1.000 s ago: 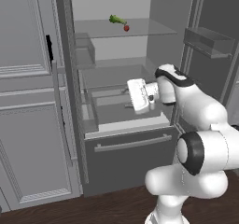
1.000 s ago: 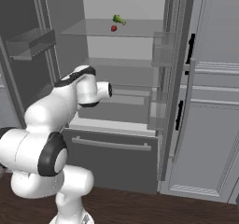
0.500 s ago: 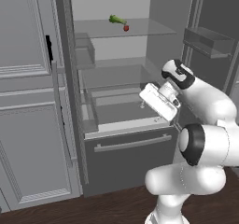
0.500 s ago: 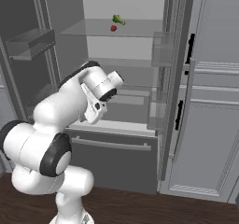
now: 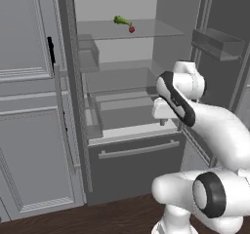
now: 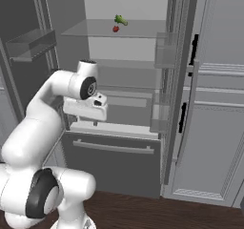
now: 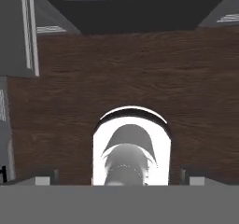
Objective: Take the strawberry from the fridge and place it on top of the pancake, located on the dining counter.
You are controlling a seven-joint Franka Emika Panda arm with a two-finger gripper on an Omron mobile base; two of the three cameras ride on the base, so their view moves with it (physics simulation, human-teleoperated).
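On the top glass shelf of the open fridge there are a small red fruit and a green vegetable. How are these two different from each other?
The strawberry is red, while the green vegetable is green. The strawberry is tiny and roundish; the green vegetable is longer and lies stretched out. The strawberry sits nearer the shelf's front edge, the green vegetable just behind it. Both rest close together on the same top glass shelf.

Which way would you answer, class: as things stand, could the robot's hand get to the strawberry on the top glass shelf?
Probably yes. The fridge doors stand open and the strawberry lies near the shelf's front beside a green vegetable. The open hand sits well below it and must rise first.
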